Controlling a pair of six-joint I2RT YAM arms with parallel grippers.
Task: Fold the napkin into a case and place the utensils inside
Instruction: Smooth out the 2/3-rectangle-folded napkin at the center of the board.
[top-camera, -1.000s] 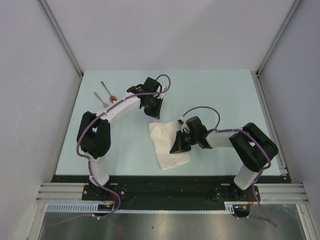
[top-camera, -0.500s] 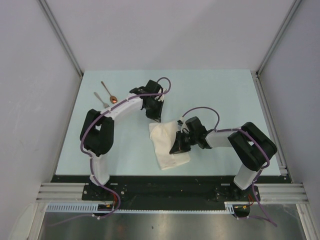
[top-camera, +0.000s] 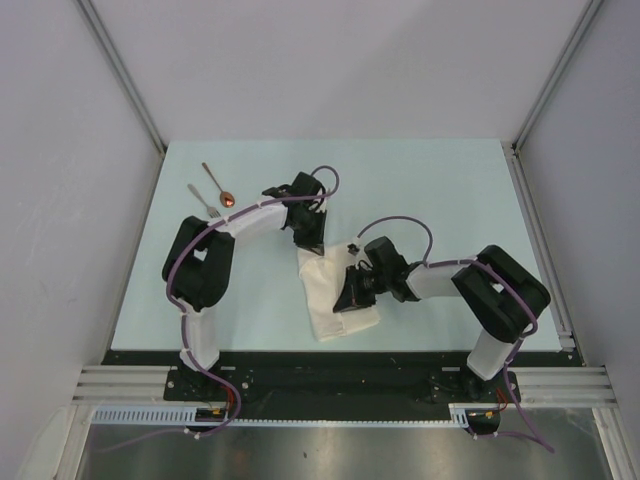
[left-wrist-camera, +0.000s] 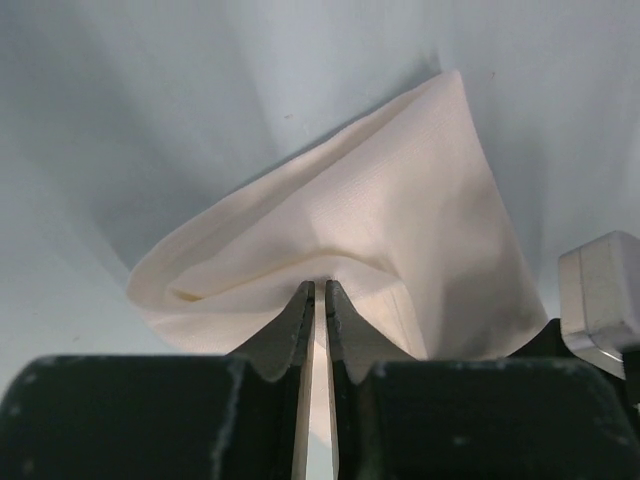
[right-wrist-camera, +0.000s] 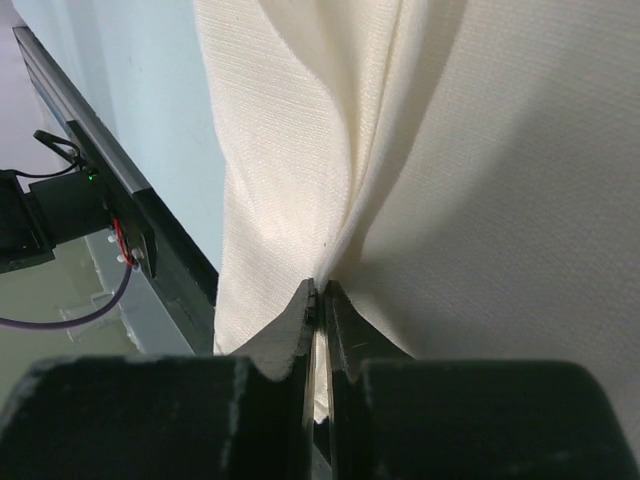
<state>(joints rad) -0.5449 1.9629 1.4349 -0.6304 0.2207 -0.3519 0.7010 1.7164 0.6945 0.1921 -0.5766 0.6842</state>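
At the far edge of the napkin (top-camera: 322, 283), left gripper (left-wrist-camera: 320, 291) hovers over a fold; right gripper (right-wrist-camera: 320, 292) pinches its middle; fork (top-camera: 203, 200) and spoon (top-camera: 216, 184) lie close together, far-left

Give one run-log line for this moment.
left gripper: shut above napkin | right gripper: shut on napkin | fork, spoon: on table
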